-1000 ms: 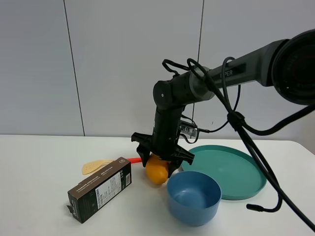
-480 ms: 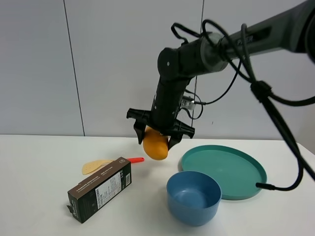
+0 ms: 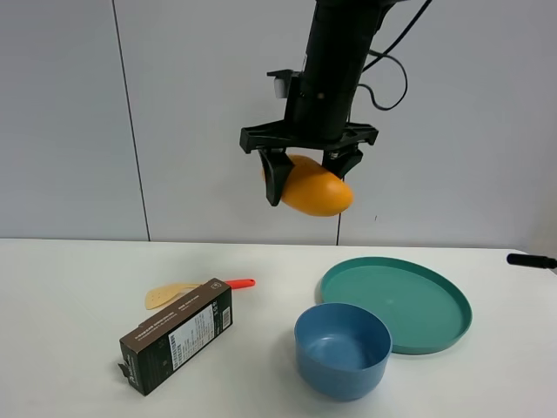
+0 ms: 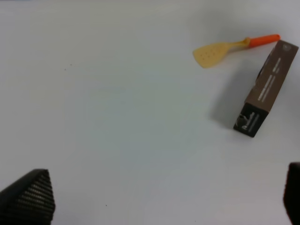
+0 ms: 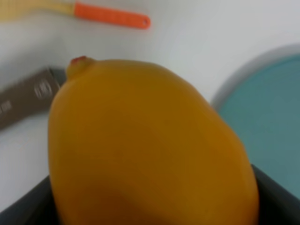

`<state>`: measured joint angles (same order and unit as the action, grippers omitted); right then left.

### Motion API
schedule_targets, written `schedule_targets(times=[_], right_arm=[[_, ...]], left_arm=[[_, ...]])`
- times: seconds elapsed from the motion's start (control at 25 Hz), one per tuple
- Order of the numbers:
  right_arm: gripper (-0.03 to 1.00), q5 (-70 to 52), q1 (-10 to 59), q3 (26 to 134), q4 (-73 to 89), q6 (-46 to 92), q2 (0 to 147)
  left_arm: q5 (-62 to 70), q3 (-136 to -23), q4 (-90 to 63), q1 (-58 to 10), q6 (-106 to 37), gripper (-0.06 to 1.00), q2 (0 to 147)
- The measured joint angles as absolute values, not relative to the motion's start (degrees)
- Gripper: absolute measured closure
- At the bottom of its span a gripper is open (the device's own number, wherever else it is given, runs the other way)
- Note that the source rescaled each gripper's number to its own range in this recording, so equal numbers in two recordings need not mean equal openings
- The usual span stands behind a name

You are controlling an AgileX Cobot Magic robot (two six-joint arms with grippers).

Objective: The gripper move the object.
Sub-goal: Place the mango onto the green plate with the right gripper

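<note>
My right gripper [image 3: 309, 185] is shut on the yellow-orange mango [image 3: 318, 196] and holds it high in the air, above the gap between the carton and the teal plate. In the right wrist view the mango [image 5: 150, 150] fills most of the frame, with the black fingers [image 5: 274, 197] at its sides. My left gripper [image 4: 159, 204] is open and empty above the bare white table; only its two fingertips [image 4: 28, 197] show at the frame corners. It is out of the exterior view.
On the white table lie a dark carton [image 3: 177, 335], a tan spatula with an orange handle [image 3: 174, 294], a blue bowl [image 3: 342, 348] and a teal plate [image 3: 435, 305]. A black cable end [image 3: 531, 259] pokes in at the right edge.
My right gripper has lifted the mango from the table beside the blue bowl to well above it, and slightly to the right. The table objects have not moved.
</note>
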<state>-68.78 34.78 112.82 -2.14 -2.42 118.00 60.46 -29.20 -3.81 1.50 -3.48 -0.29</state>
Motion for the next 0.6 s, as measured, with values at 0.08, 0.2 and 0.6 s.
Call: schedule_targets(times=[0.08,0.2,0.6], right_arm=[[0.97,-69.7,34.8,112.8,-3.0,2.1,116.8],[0.97,-70.0,34.8,112.8,-3.8,7.1,115.5],[0.97,-70.1,30.4,112.8,-3.0,10.2,114.2]], left_arm=[[60.5,-29.2,-3.8,1.5,-3.5,-0.06,-0.3],[60.5,-29.2,-3.8,1.5,-3.5,-0.06,-0.3],[60.5,-29.2,-3.8,1.5,-3.5,-0.06,-0.3]])
